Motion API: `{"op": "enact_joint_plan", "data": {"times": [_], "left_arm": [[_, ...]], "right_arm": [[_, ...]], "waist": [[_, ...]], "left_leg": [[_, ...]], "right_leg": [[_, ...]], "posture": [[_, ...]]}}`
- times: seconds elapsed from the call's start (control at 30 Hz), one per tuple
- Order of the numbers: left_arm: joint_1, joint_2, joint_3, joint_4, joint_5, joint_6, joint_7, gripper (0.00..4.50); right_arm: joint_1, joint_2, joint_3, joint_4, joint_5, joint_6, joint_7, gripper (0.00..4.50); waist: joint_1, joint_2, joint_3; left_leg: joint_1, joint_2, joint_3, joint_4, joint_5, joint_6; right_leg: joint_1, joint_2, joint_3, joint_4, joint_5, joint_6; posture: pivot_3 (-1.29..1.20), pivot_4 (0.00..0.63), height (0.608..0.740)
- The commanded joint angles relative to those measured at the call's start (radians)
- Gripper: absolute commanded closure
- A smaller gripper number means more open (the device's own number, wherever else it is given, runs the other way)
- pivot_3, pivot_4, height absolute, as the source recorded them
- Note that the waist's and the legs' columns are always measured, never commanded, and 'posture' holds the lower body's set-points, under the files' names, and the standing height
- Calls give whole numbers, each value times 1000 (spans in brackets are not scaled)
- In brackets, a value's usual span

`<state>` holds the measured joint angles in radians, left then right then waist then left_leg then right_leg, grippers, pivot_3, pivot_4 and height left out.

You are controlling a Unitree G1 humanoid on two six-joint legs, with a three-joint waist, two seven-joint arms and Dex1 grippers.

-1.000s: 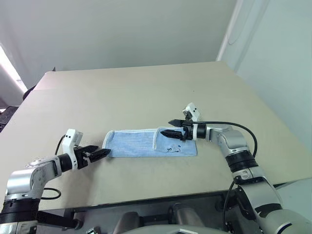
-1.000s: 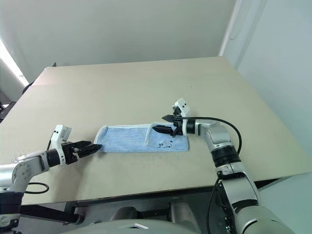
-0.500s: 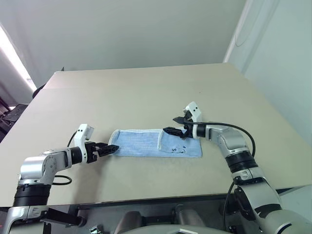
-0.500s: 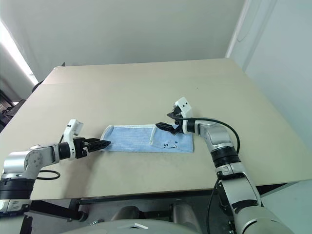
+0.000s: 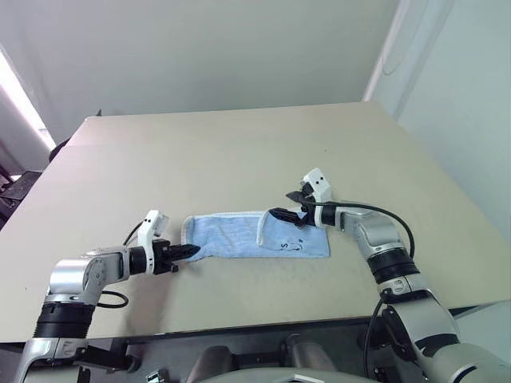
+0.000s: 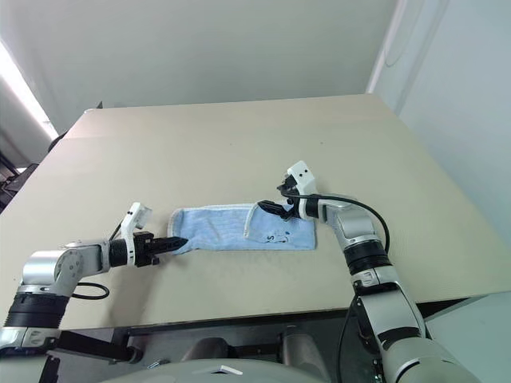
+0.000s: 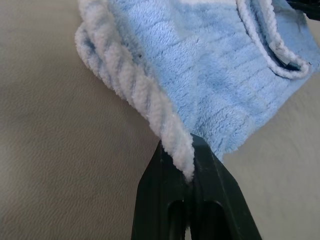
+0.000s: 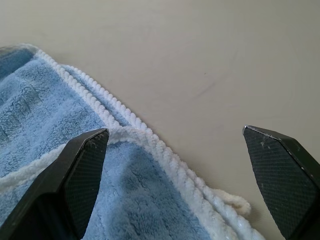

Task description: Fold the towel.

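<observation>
Lying as a long strip across the near middle of the table point(image 5: 239, 152), the towel point(image 5: 231, 237) has a flap already turned over near its right end, white edging showing. Left pincer point(image 7: 189, 176) is clamped on the towel's left end corner, edging caught between its tips. Right pincer point(image 8: 175, 165) stands wide apart over the far edge by the flap, gripping nothing. Step in hand, as I judge: taking hold of the left end for the next fold. Next move calls for the left pincer to lift that end without dragging. Open table all round; near edge closest, far side roomy.
</observation>
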<state>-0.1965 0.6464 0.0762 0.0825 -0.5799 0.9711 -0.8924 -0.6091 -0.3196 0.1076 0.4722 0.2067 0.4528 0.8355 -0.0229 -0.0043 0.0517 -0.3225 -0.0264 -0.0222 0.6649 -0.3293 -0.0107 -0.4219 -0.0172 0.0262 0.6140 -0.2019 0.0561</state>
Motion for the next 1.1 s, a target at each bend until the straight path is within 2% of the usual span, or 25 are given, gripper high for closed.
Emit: {"op": "enact_joint_plan", "data": {"times": [0.03,0.13,0.3,0.53,0.63,0.83,1.1], "left_arm": [[24,45,37,-43,-6,18,5,4481],[66,106,100,-101,-37,57,-2,4481],[179,213,261,-251,-136,175,0,4481],[354,330,434,-274,-161,200,-45,4481],[354,348,462,-270,-181,204,-57,4481],[192,285,410,-366,-297,236,-22,4481],[-14,188,124,-386,-304,239,-12,4481]], "right_arm": [[3,-6,-44,-97,77,9,69,0],[36,-25,-77,-220,186,85,154,0],[37,-49,-155,-368,321,219,152,0],[65,-85,-110,-317,260,202,126,0],[76,-93,-99,-324,263,203,135,0],[80,-101,-75,-338,242,161,148,0],[94,-103,-86,-318,207,123,96,0]], "waist": [[-5,0,0],[-22,-1,1],[-35,-3,3],[-47,-3,5],[-46,-3,7],[-43,-4,7],[-42,-4,8]], "left_leg": [[0,0,0,0,0,0],[-1,1,-1,-1,0,0],[-2,5,-1,-2,0,1],[-1,6,-2,-2,0,1],[-1,6,-2,-2,0,1],[-2,4,-1,-2,0,0],[-2,3,0,-2,-1,0]], "right_leg": [[0,0,0,0,0,0],[-1,1,0,0,1,2],[-5,3,0,1,1,1],[-4,4,-1,1,-1,-2],[-4,4,-1,0,-1,-3],[-4,3,-1,0,-1,-2],[-4,4,1,0,1,0]], "posture": [[0,0,740],[0,0,740],[0,0,740],[0,0,740],[0,0,740],[0,0,740],[0,0,740]]}}
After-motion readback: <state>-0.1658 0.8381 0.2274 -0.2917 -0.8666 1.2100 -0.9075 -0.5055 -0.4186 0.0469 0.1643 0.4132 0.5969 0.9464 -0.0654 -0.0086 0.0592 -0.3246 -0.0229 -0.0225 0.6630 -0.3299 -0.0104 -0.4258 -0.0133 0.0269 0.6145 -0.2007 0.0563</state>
